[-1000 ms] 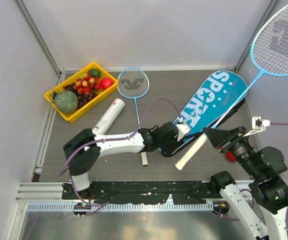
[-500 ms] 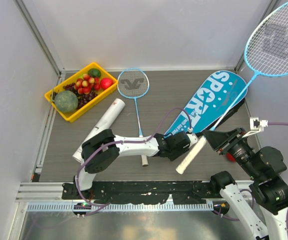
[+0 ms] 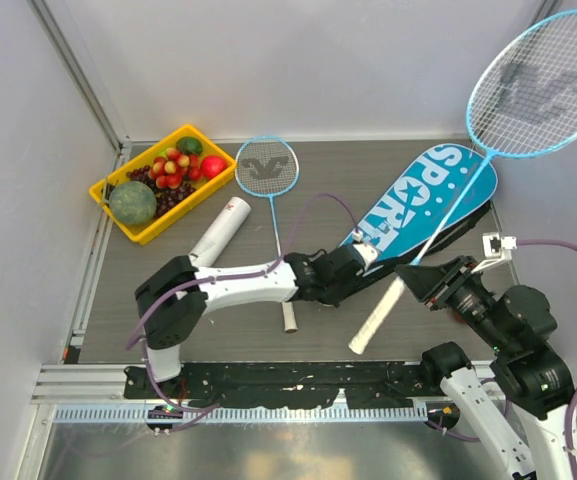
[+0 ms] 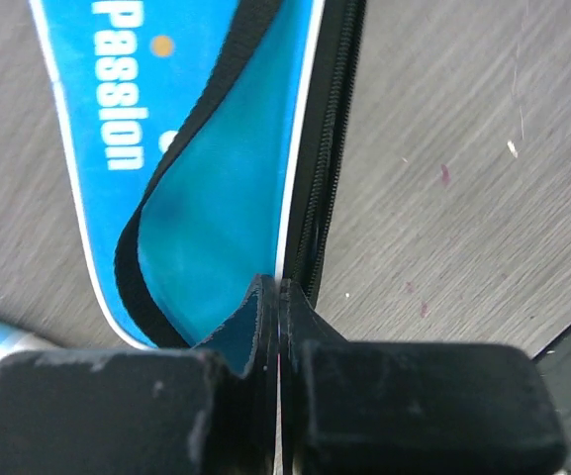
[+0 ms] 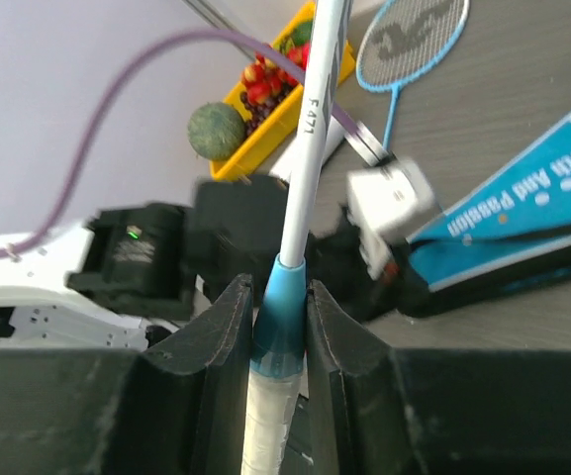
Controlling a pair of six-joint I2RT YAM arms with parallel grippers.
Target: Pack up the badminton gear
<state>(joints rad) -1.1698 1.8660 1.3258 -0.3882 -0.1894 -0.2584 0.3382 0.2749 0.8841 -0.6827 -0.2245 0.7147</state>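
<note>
grey table (image 3: 338,165), left claw (image 4: 279,297) nipping bag (image 4: 216,198) edge, raised racket (image 3: 533,85) head cropped

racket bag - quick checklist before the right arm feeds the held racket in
1. Left tool shut on the racket bag edge beside the zipper: ok.
2. Bag mouth open wide enough: the flap is raised only slightly in the left wrist view: cannot tell.
3. Right tool shut on the held racket at its blue cone: ok.
4. Racket lined up with the mouth: its head is high in the air, tilted: not ok.
5. Second racket lies left of the bag, out of the path: ok.
</note>
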